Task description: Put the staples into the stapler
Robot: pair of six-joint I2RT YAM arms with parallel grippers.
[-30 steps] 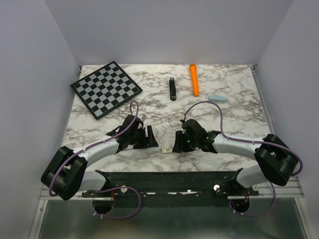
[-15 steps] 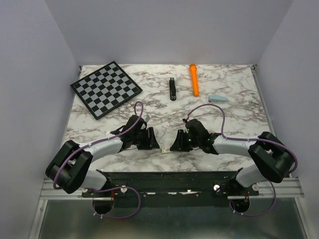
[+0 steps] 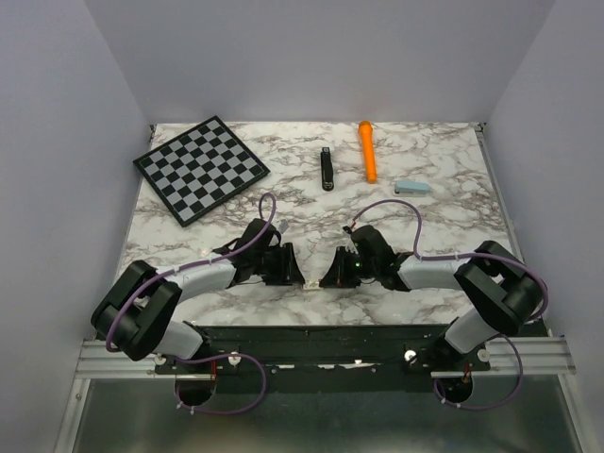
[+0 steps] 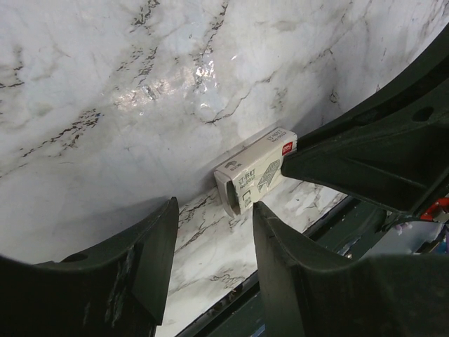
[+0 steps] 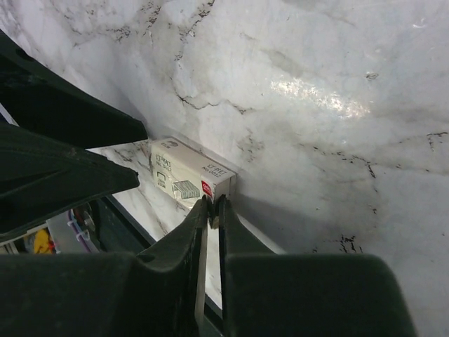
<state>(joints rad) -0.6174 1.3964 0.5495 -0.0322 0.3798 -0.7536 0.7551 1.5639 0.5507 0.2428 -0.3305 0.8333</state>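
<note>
The black stapler [image 3: 327, 169] lies at the far middle of the table, away from both grippers. No silvery staples block shows. A small white printed box [image 3: 311, 282] lies near the table's front edge, between my grippers; it also shows in the left wrist view [image 4: 254, 175] and the right wrist view [image 5: 188, 174]. My left gripper [image 3: 293, 275] is open [image 4: 214, 210], its fingertips just short of the box's open end. My right gripper [image 3: 327, 278] is shut [image 5: 212, 204], its fingertips touching the near end of the white box.
An orange marker [image 3: 367, 151] lies right of the stapler. A pale blue little box [image 3: 412, 187] lies at the right. A chessboard [image 3: 200, 168] lies at the far left. The table's front edge and black rail [image 3: 321, 332] are just in front of the white box.
Both grippers have closed in on the white box: the left moved right, the right moved left. The right fingertips now touch the box's end.
</note>
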